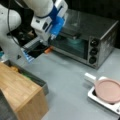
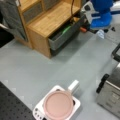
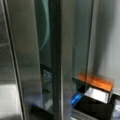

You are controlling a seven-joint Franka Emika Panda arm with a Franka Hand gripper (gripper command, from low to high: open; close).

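Observation:
A silver toaster oven (image 1: 100, 32) with three black knobs (image 1: 93, 51) stands at a front view's top right. My gripper (image 1: 53, 37), below a blue and white wrist, hovers at the oven's upper left corner, close to the top of the glass door (image 1: 70, 45). The wrist view is filled by the door's glass and its dark handle bar (image 3: 55, 60) running up the frame; no fingers show there. In a front view the blue wrist (image 2: 101, 17) hides the fingers. A small orange object (image 1: 48, 50) lies by the oven's left end.
A pink-lidded pan (image 1: 108, 90) with a white handle sits on a white hotplate (image 2: 38, 111). A wooden cabinet (image 2: 50, 20) with an open grey drawer (image 2: 62, 37) stands nearby. Black clutter (image 1: 37, 51) lies left of the oven. Grey tabletop (image 1: 67, 80) lies between.

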